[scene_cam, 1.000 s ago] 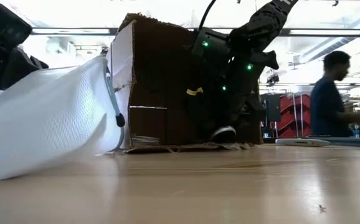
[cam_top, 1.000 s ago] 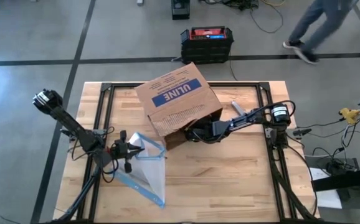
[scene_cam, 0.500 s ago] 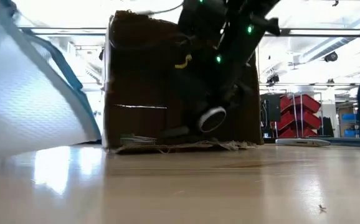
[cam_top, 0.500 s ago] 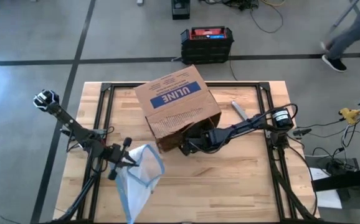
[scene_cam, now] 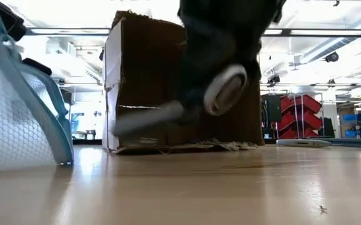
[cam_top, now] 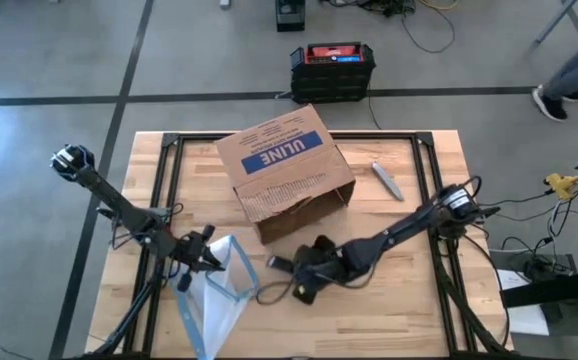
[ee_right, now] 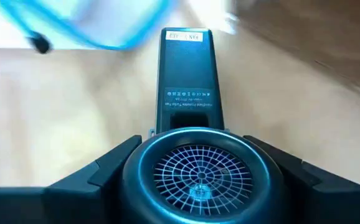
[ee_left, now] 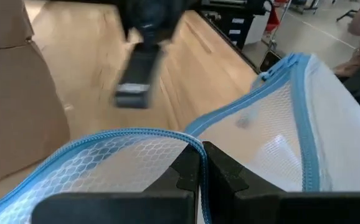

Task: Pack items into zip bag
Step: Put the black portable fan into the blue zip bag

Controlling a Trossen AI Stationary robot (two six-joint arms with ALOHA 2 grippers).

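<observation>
The zip bag point(cam_top: 212, 300) is clear mesh-patterned plastic with a blue zip edge. It lies near the table's near-left corner and fills the left of the low view point(scene_cam: 18, 119), its lower part on the wood. My left gripper point(cam_top: 199, 265) is shut on its zip edge, and the mouth point(ee_left: 242, 118) gapes open. My right gripper point(cam_top: 307, 275) is shut on one item, a dark handheld fan point(ee_right: 189, 106). It hovers just right of the bag mouth. The other items are not visible. My left gripper pinches the bag's blue zip edge point(ee_left: 189, 142) between its two fingers point(ee_left: 227, 168), on one side of the open mouth. The edge is raised off the table; the rest of the bag slopes down toward the near edge. My right gripper holds the fan by its round grilled head point(ee_right: 144, 167), one finger point(ee_right: 96, 177) on each side. It comes steeply down from the table's right. The handle point(ee_right: 186, 68) sticks out ahead toward the bag. The fan point(scene_cam: 225, 90) is lifted clear, handle end slightly lower.
The brown ULINE cardboard box point(cam_top: 287, 168) stands at the table's far middle, its open side facing near. A grey flat tool point(cam_top: 386, 180) lies right of it. Bare wood lies near and right of the grippers. A person's leg point(cam_top: 569, 75) shows beyond the far-right corner.
My right gripper has drawn out of the box and swung toward the near-left, toward the bag, carrying the fan lifted clear. My left gripper has shifted slightly toward the near edge, and the bag has swung round from pointing near-right to pointing at the near edge.
</observation>
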